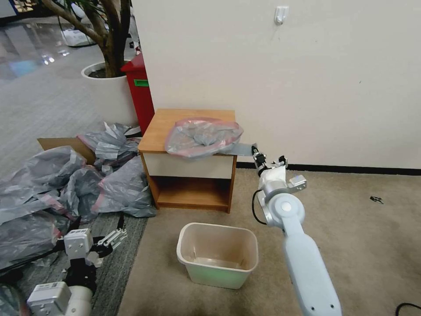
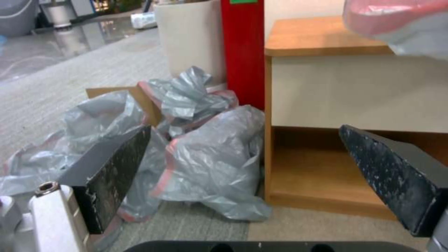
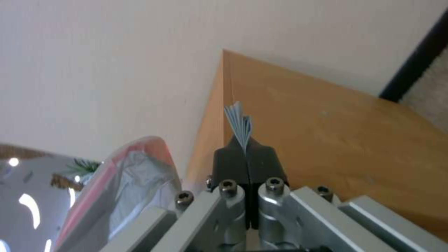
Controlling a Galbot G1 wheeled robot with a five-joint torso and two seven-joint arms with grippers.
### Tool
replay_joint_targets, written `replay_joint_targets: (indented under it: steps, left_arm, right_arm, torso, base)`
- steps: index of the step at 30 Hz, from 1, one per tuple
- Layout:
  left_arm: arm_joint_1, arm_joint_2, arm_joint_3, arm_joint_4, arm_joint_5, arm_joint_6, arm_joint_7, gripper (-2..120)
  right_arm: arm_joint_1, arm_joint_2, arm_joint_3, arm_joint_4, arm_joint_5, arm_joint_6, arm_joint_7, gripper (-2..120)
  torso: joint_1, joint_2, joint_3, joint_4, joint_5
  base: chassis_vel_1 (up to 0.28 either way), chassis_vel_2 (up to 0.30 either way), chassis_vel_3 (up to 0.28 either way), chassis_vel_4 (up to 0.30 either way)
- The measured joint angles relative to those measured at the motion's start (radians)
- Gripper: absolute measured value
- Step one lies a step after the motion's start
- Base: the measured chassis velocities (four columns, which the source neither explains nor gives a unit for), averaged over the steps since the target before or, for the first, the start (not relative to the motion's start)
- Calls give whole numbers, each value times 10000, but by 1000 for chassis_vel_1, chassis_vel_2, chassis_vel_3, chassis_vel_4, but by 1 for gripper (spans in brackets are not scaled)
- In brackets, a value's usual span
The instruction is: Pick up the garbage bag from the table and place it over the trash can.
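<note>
Where fingers [image 3: 247, 159] pinch: garbage bag [image 1: 202, 136] edge.

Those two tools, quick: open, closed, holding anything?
Left tool: open, holding nothing, low beside the heap of bags.
Right tool: shut on the garbage bag, at the nightstand's right edge.

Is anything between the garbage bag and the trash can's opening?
Nothing visible. The right gripper is shut on the garbage bag at the table's right edge; the trash can stands open and empty on the carpet in front.
</note>
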Motion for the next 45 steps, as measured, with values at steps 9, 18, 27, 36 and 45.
replay_joint_targets:
  steps: [9,18,27,36,45]
  left_arm:
    - [71,-27,48,1,308,-14,6,100]
    - [114,27,272,1,571,-23,148,100]
    - [73,23,206,1,592,-48,172,100]
    - [59,-18,168,1,605,-74,180,100]
    - [68,-29,207,1,614,-77,191,100]
  right_arm:
    - [-2298,-722,-698,2838,-80,-48,1339,0]
    - [-3881,-1245,-1474,4799,281,-539,3977,0]
    - [-4866,-1541,-1589,5181,165,-842,4505,0]
    - [-5272,-1546,-1627,5066,-342,-927,4654,0]
    - [-5664,-1754,-1316,5306,-491,-1209,4752,24]
  torso:
    - [1,1,-1,-2,-1]
    - [1,2,-1,0,-1]
    - [1,3,-1,0,0]
    - [0,2,0,1,0]
    - [0,2,0,0,0]
  base:
    - [0,0,0,0]
    - [0,0,0,0]
    - [0,0,0,0]
    - [0,0,0,0]
    - [0,0,0,0]
